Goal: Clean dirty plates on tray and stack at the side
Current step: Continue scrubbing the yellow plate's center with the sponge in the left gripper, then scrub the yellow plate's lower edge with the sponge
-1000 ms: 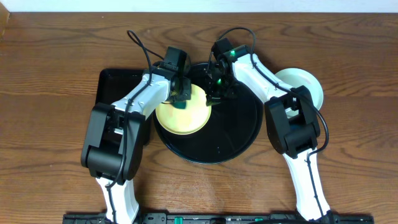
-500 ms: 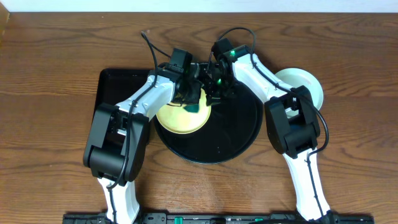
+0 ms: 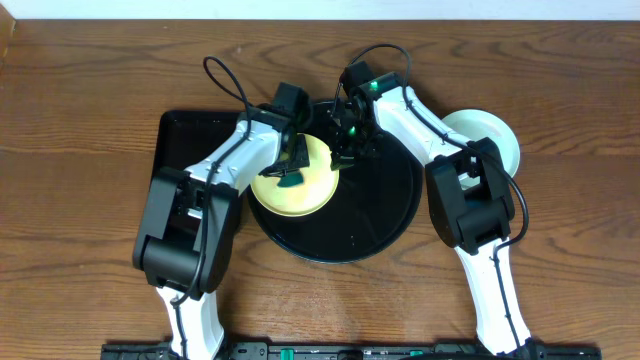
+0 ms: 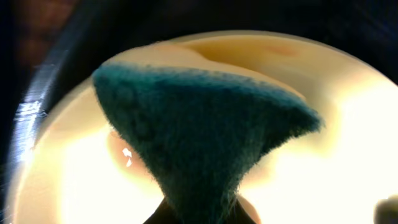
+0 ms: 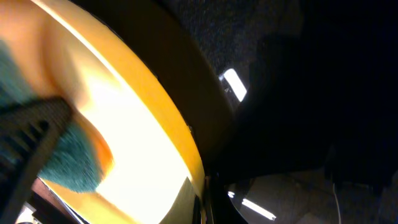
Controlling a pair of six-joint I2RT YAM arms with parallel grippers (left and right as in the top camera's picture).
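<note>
Rectangular black tray point(image 3: 180, 135) sits left of round tray point(image 3: 385, 215), and left arm crosses over its right part. Aqua plate point(image 3: 497, 135) on table at right, partly hidden behind right arm. Yellow plate point(image 3: 305, 195) lies on round tray's left side. Left gripper point(image 3: 292, 172) is clamped on teal sponge point(image 4: 205, 130), pressing it onto plate. I see faint red smear point(image 4: 280, 50) near far rim. Right gripper point(image 3: 347, 152) sits at plate's right edge; its jaws are shut.

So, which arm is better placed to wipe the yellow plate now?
The left. The left gripper holds the teal sponge down on the yellow plate. The right gripper sits at the plate's rim over the tray, without a sponge, and seems only to steady it.
</note>
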